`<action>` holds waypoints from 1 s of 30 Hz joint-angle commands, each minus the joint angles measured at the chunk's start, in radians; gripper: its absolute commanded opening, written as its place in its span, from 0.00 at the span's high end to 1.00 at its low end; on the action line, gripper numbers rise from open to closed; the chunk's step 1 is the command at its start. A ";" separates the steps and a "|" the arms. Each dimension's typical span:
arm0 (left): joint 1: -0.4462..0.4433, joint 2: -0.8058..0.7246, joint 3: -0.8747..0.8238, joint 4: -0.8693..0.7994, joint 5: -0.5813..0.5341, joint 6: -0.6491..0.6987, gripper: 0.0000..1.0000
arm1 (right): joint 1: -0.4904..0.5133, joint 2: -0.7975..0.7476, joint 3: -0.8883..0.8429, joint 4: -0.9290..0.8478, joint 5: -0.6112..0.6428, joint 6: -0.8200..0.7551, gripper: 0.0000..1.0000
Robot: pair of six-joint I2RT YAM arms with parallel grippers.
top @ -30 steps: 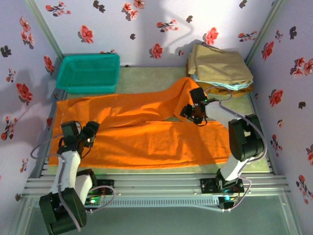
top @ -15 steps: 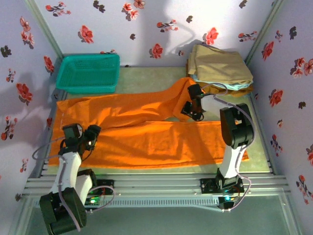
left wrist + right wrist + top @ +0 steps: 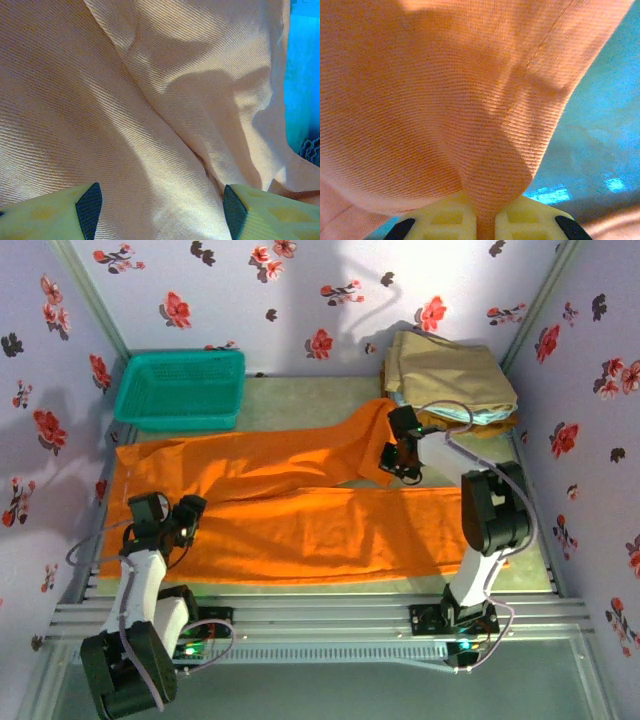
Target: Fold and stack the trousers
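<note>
Two legs of the bright orange twill cloth trousers lie flat across the pale green table, which is bare beyond them between the teal mesh basket and the tan folded stack. The left gripper is spread wide and empty over the cloth. The right gripper is pinched on a fold at the far leg's right end.

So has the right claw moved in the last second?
Yes. In the top view the right claw has shifted slightly farther back, nearer the tan stack, and now pinches the trousers.
</note>
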 commanded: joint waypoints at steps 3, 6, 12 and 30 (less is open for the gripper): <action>-0.006 0.001 0.023 0.006 0.030 0.015 0.32 | -0.071 -0.094 0.014 -0.127 0.132 -0.092 0.86; -0.007 0.001 0.041 0.005 0.042 0.018 0.32 | -0.140 -0.132 0.004 -0.161 0.180 -0.125 0.86; -0.024 0.027 0.094 0.019 0.060 0.025 0.33 | -0.334 -0.161 0.060 -0.200 0.196 -0.157 0.85; -0.239 0.274 0.265 0.075 0.056 0.083 0.28 | -0.394 -0.261 0.054 -0.220 0.136 -0.111 0.27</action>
